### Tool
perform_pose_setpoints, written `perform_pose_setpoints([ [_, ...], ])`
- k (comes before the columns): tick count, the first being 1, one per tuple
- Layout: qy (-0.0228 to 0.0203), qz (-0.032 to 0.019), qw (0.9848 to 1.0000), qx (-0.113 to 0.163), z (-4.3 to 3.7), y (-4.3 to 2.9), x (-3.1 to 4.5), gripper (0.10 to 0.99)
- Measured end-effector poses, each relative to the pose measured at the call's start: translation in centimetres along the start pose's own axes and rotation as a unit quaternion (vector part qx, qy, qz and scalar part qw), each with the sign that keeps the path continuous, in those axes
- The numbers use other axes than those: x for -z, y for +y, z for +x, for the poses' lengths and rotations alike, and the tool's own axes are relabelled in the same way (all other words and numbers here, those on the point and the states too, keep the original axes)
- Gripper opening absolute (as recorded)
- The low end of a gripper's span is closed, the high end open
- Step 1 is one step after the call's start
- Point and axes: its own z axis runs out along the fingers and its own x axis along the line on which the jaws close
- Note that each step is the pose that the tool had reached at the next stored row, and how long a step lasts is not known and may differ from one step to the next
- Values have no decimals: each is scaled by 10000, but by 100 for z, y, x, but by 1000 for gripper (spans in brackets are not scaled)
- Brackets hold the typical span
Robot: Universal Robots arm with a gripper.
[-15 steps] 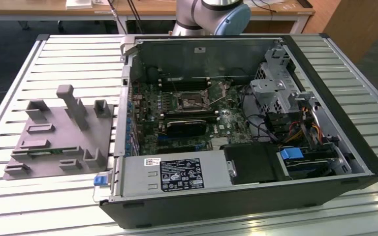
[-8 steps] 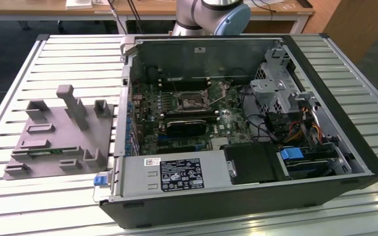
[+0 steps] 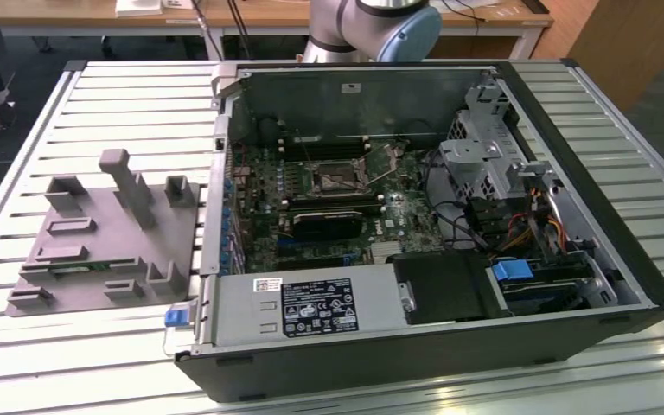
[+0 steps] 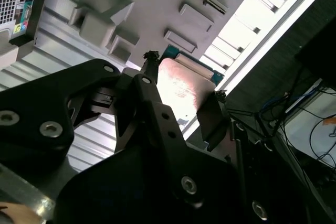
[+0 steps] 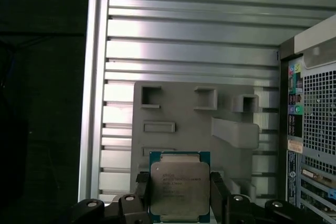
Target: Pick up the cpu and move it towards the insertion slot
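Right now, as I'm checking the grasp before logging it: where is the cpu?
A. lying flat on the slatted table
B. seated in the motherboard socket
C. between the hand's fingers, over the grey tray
C: in the first wrist view the cpu sits between the fingers of the hand, one against each side, with the grey tray behind it.

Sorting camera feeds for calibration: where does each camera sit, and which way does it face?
Exterior view: off the arm, looking down on the open computer case and, at the exterior view's left, the grey tray; an arm joint shows beyond.
First wrist view: on the wrist, looking past the gripper, shut on the cpu, down to the tray.
Second wrist view: on the wrist, looking along the gripper's black linkage to the cpu.
Shared: all show the tray.
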Motion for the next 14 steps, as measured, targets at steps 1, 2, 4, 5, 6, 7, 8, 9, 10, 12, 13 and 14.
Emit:
perform_pose_setpoints([
  [1,0,0,10000,0,-28,-1,0,541],
  [2,0,0,10000,0,-56,-1,-1,541],
  [4,0,0,10000,0,-112,-2,-3,541],
  [5,0,0,10000,-1,-141,-3,-4,541],
  [6,0,0,10000,0,-170,-4,-5,541],
  [7,1,0,10000,0,-202,-5,-5,541],
  [8,0,0,10000,0,-232,-6,-6,541],
  [9,0,0,10000,0,-263,-6,-7,541],
  [10,0,0,10000,0,-296,-7,-8,541],
  [12,1,0,10000,0,-366,-9,-10,541],
  [13,1,0,10000,0,-401,-10,-11,541],
  [14,0,0,10000,0,-436,-10,-12,541],
])
